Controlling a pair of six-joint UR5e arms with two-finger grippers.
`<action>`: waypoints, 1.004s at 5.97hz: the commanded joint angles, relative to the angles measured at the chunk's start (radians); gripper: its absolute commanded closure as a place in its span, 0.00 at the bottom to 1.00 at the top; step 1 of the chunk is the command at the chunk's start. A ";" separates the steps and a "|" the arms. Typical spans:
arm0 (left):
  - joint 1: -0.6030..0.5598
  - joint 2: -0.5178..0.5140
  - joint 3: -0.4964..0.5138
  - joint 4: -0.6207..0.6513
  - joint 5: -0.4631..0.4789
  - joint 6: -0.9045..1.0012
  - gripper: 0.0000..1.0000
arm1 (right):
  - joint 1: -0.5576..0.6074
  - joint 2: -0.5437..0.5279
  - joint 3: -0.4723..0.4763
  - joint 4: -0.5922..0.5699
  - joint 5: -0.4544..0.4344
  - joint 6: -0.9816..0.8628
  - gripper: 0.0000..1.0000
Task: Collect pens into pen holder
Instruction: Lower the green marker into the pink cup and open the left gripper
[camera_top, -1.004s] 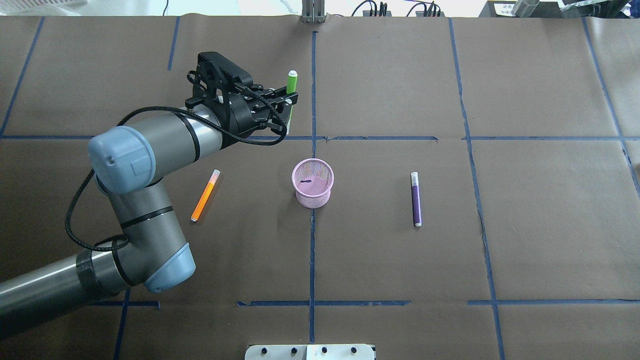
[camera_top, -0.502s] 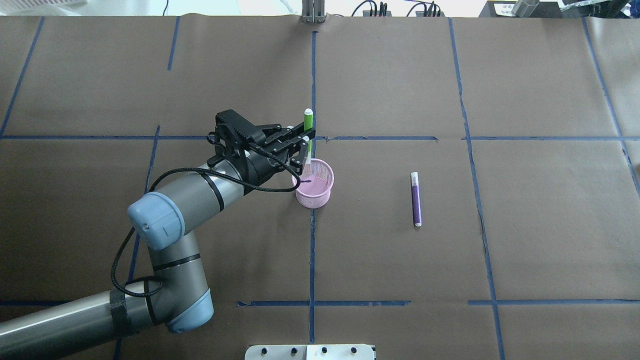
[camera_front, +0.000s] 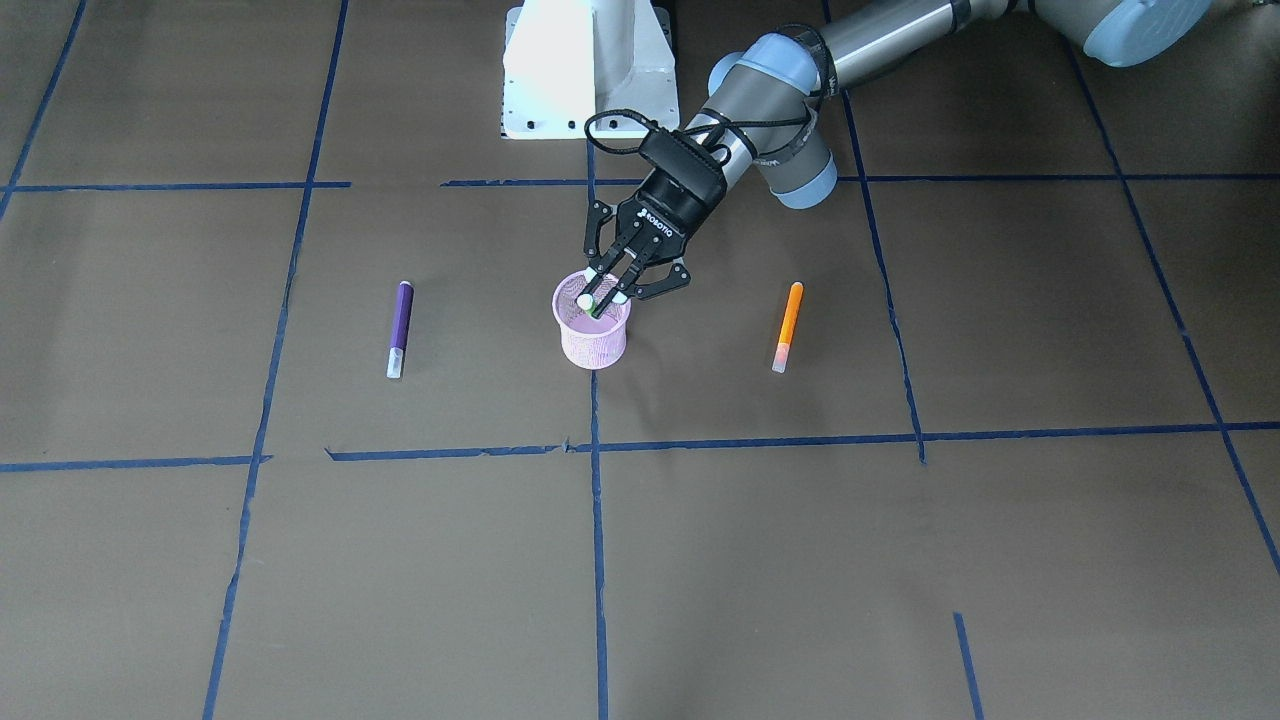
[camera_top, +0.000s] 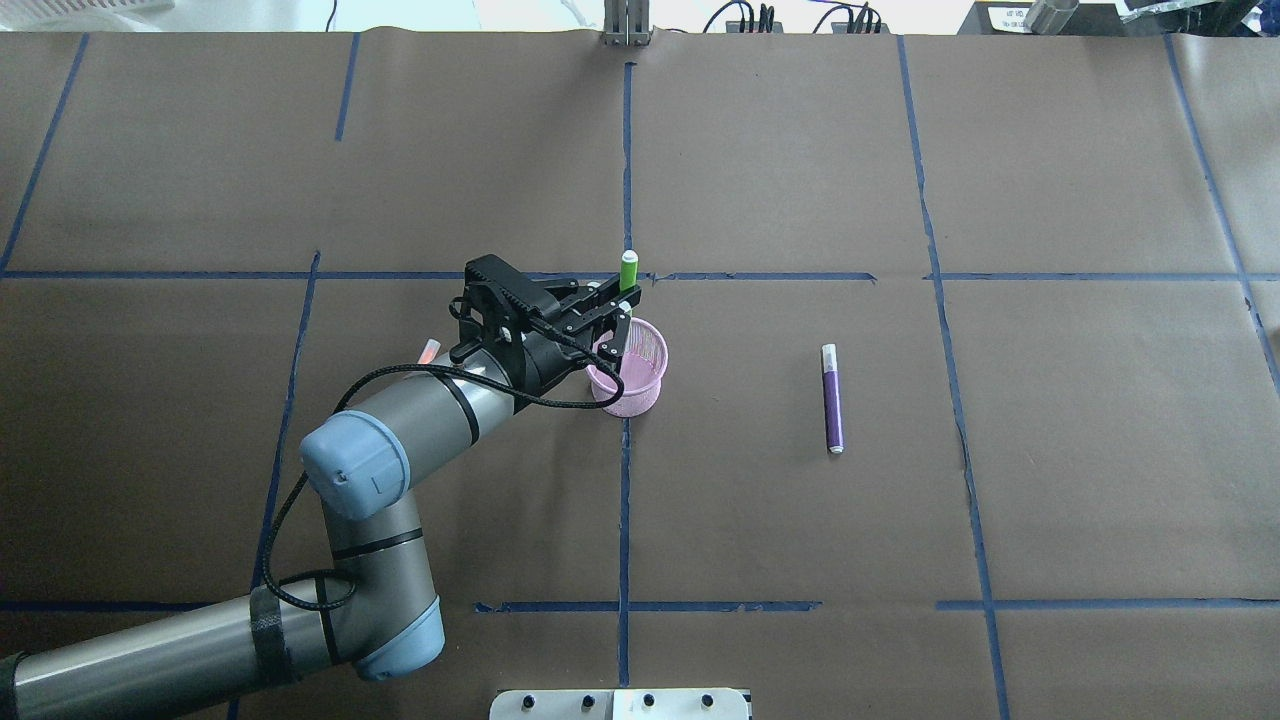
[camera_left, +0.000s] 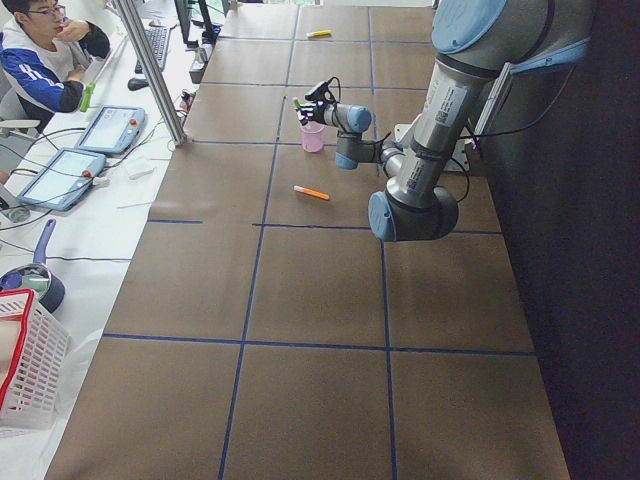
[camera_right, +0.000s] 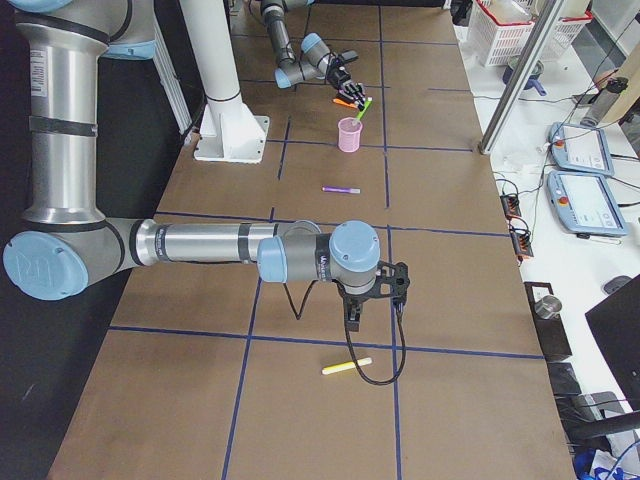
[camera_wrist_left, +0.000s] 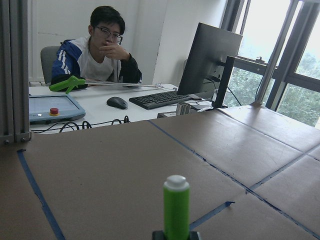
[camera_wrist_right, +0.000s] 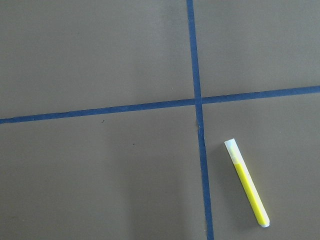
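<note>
On the tabletop (camera_top: 800, 150) the pink mesh pen holder (camera_top: 636, 398) stands upright, and my left tool (camera_top: 612, 318) hangs just over its rim, pinching the green pen (camera_top: 629, 270). The pen's long axis runs near vertical, leaning a little, its lower end pointing into the mouth directly beneath, so I judge the coming move is a short straight drop; the orange pen (camera_front: 787, 325) and purple pen (camera_top: 832, 398) lie flat either side
</note>
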 joint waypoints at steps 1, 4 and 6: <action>0.016 0.001 0.007 -0.022 0.000 -0.006 0.71 | 0.000 0.000 -0.004 0.000 -0.002 -0.001 0.00; 0.010 -0.002 0.007 -0.028 -0.001 0.003 0.00 | 0.000 0.001 -0.006 0.000 -0.001 -0.001 0.00; -0.022 -0.017 -0.013 -0.015 -0.009 -0.001 0.00 | -0.014 0.000 -0.007 0.003 -0.010 -0.016 0.00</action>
